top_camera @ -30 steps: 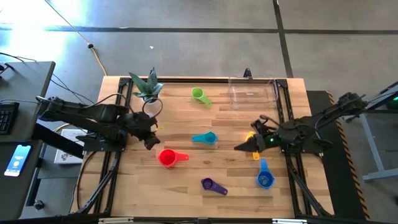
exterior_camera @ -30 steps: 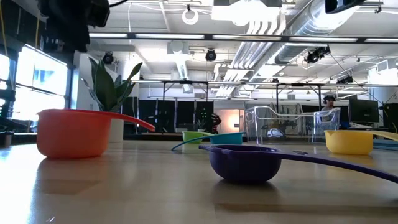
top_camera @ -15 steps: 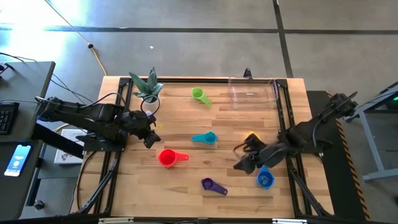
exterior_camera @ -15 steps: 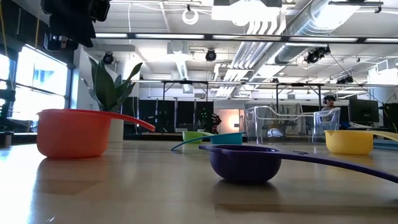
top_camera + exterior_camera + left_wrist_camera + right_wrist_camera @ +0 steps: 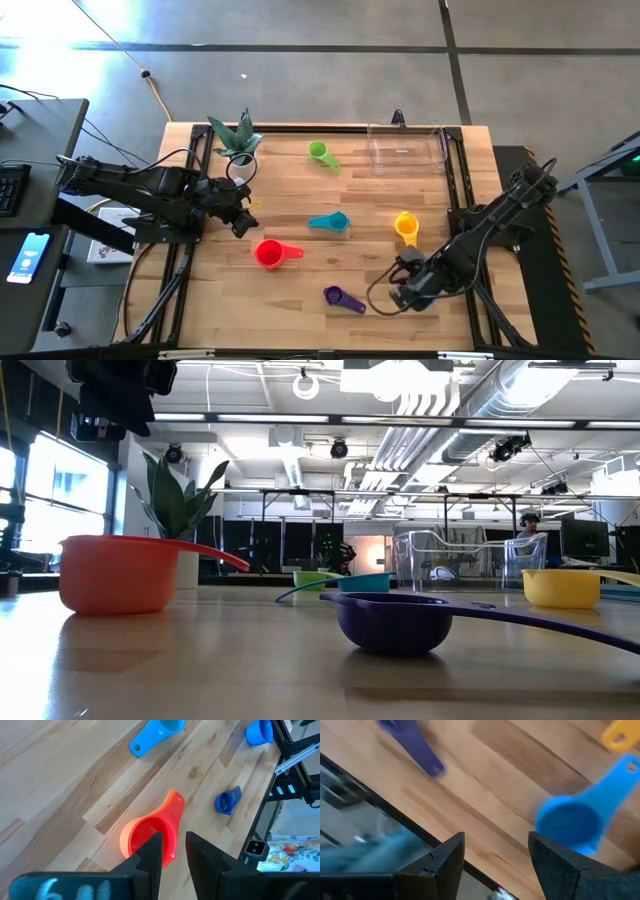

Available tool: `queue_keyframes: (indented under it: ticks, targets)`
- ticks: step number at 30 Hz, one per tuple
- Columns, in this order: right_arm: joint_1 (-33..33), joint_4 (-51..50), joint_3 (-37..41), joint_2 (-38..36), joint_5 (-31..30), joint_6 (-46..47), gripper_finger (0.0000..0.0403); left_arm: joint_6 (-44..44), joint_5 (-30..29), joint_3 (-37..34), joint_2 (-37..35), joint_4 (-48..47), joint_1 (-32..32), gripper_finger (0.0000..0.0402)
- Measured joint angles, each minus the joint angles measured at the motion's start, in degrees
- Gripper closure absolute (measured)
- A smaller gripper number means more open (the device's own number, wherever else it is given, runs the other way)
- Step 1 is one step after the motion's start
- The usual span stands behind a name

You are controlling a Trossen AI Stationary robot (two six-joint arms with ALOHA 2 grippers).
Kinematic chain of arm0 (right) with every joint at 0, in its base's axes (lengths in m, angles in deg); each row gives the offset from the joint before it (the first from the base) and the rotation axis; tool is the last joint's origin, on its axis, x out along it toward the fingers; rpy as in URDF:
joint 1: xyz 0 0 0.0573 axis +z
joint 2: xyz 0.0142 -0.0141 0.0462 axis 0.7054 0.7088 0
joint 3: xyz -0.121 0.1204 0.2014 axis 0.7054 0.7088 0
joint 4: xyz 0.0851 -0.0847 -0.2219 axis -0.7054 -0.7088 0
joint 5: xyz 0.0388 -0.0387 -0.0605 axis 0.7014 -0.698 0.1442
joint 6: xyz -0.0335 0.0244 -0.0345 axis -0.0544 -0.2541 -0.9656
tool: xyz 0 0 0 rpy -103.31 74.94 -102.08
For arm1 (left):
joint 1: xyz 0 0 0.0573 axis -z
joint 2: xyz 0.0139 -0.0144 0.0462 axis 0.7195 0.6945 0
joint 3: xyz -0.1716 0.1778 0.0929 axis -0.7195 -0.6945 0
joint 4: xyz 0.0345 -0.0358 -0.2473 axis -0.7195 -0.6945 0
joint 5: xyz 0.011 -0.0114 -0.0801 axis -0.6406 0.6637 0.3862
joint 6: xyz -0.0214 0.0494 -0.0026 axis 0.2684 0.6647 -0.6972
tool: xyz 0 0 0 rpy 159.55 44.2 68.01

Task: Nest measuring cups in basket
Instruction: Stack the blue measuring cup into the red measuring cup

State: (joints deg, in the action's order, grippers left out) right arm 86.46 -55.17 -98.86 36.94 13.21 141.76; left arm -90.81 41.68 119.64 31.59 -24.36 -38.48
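Observation:
Measuring cups lie apart on the wooden table: green (image 5: 320, 153), teal (image 5: 330, 222), yellow (image 5: 405, 225), red (image 5: 268, 253) and purple (image 5: 340, 297). The blue cup (image 5: 568, 826) shows in the right wrist view, bowl up on the wood. The clear basket (image 5: 405, 148) stands at the far right, with nothing in it. My right gripper (image 5: 402, 292) (image 5: 495, 852) hangs open, pointing down, above the near right of the table, close over the blue cup. My left gripper (image 5: 243, 222) (image 5: 173, 855) hovers above the red cup (image 5: 149, 834), fingers a little apart, with nothing between them.
A white pot with a green plant (image 5: 237, 140) stands at the far left, close to my left arm. Black frame rails (image 5: 462, 200) run along both table sides. Bare wood lies between the teal cup and the basket.
My right gripper has swung from beside the yellow cup toward the table's near edge, sinking a good way. It has tipped from nearly level to pointing down over the blue cup. Its fingers have stayed open. No cup has moved.

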Motion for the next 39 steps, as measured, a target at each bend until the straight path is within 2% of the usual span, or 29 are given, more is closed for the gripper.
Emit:
queue_keyframes:
  ticks: [5,9,15,19,27,32,39]
  targets:
    - [0.95,-3.48,0.02,0.46,3.25,-8.44,0.0192,0.51,0.0,0.0,0.0,0.02,0.0,0.0326]
    - [0.88,-4.53,0.02,0.46,4.28,-22.94,0.0192,0.3,0.0,0.0,0.0,0.02,0.0,0.0326]
    - [0.8,-5.49,0.04,0.46,-1.88,-50.76,0.0192,-2.78,0.02,0.0,0.0,0.04,0.0,0.0326]
    - [0.75,-5.49,0.04,0.46,-4.16,-64.1,0.0192,-3.68,-0.02,0.0,0.0,0.07,0.0,0.0326]
    - [0.81,-3.65,1.67,1.18,-3.53,-72.71,0.0192,-9.12,-1.29,0.0,0.0,2.31,0.0,0.0326]
    - [0.8,-2.27,3.5,1.16,-3.51,-73.92,0.0192,-11.7,-1.7,0.0,0.0,3.98,0.04,0.0326]
    - [0.82,-1.3,5.95,1.16,-2.71,-80.44,0.0192,-15.8,-2.97,0.0,0.0,4.37,0.02,0.0326]
